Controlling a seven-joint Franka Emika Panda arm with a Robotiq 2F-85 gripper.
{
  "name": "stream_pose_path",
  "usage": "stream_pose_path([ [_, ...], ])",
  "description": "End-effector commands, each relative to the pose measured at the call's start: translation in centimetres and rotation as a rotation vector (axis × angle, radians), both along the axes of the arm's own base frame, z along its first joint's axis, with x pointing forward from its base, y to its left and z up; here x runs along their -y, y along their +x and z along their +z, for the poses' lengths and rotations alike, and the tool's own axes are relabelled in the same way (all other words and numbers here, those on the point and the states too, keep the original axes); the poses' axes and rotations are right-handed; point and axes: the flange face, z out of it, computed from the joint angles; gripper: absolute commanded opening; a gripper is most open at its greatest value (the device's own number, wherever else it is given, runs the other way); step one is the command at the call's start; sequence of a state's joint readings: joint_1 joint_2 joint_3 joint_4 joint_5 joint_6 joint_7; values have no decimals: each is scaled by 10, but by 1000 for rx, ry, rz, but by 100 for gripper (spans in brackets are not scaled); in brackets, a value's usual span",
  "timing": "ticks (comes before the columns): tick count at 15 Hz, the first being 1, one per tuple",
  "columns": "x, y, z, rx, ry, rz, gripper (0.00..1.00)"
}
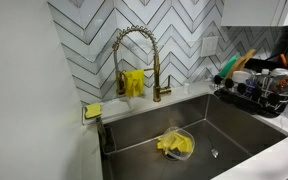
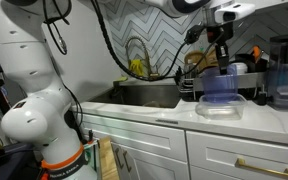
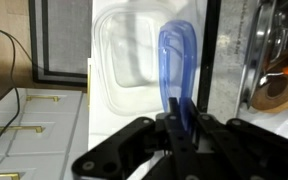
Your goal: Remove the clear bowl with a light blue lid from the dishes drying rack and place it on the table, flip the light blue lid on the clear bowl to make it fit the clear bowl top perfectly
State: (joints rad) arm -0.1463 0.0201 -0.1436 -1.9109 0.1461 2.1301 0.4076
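Jaws closed on the top edge of the light blue lid (image 3: 178, 60); the wrist view shows the lid pinched edge-on between them. In an exterior view the lid (image 2: 222, 86) hangs upright from the jaws, directly above the clear bowl (image 2: 222, 108). I cannot tell whether its lower edge touches the bowl.

The clear bowl (image 3: 132, 62) stands mouth up on the white tabletop (image 2: 169, 118), out of the rack and near the front edge, beside the sink. The arm (image 2: 199, 8) reaches in from above.

The dishes drying rack (image 1: 249, 100) sits to one side of the steel sink (image 1: 199, 125), crowded with dishes and utensils. A gold spring faucet (image 1: 134, 50) stands behind the basin. A yellow cloth (image 1: 174, 145) lies in a clear container on the basin floor, and a yellow sponge (image 1: 92, 110) rests on the far rim.
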Motion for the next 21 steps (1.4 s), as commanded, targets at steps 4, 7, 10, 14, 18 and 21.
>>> stream_pose_path([
  [4,-15,-5,31,-107,-124,91,2],
  [7,-26,-8,44,-190,-239,150,2],
  [10,-44,-8,51,-247,-369,254,2],
  [14,-69,-7,42,-291,-493,432,2],
  [18,-81,-16,49,-289,-485,664,2],
  [21,-81,-5,51,-270,-448,620,10],
])
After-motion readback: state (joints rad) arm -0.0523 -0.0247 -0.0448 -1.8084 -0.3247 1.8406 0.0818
